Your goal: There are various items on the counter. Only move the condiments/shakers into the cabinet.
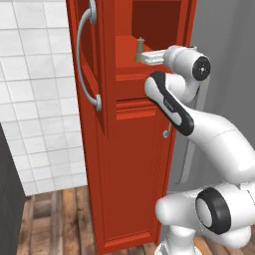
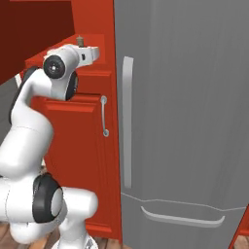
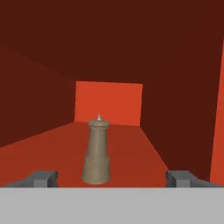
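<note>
The tan wooden mill-shaped shaker (image 3: 97,151) is standing upright on the red shelf (image 3: 131,148) inside the cabinet (image 1: 129,149), directly ahead of the end effector (image 3: 111,177) and between the lines of its two fingers, touching neither. The end effector is reaching into the cabinet with its fingers (image 3: 41,178) spread wide, gripping nothing; the shaker is sitting just beyond the fingertips. Around it, the shelf's dark red side walls are closing in on both sides of the end effector, and the brighter red back panel (image 3: 108,103) is lying well beyond the shaker. The left base view is showing the cabinet's open door (image 1: 87,74) with its long curved grey handle (image 1: 84,60) hanging to the side of the arm, and the shaker (image 1: 140,50) by the white hand. The right base view is showing a grey refrigerator (image 2: 185,121) beside the cabinet, with only the shaker's top (image 2: 80,41) peeking above the hand.
</note>
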Controlling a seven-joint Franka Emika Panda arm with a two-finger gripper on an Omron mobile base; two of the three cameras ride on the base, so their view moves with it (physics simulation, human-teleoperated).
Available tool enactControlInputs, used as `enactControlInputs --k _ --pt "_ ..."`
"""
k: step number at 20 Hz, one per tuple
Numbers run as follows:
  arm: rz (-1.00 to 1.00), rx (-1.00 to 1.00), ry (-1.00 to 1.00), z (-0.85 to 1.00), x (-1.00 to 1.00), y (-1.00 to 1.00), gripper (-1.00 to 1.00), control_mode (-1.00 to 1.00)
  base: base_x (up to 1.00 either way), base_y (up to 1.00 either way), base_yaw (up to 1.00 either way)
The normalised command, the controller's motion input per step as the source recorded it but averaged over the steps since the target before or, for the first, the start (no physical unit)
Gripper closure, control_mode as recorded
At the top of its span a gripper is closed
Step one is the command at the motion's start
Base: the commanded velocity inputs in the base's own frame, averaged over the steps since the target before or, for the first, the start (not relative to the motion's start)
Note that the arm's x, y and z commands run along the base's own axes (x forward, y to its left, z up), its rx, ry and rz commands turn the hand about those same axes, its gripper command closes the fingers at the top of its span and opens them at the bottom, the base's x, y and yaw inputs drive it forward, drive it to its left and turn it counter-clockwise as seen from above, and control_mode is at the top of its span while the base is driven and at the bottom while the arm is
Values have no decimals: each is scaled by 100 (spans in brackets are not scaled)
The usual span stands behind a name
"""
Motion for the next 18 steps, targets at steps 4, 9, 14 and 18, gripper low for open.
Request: enactControlInputs --k 4,9,14,18 --pt "-24 11 6 0 -100 -67 -100 -100 0 0 0" --pt "-28 1 50 -18 -100 -49 -100 -100 0 0 0" --pt "-24 0 66 -44 -100 -31 -100 -100 0 0 0" --pt "-10 -1 72 -64 -61 -12 -100 -100 0 0 0"
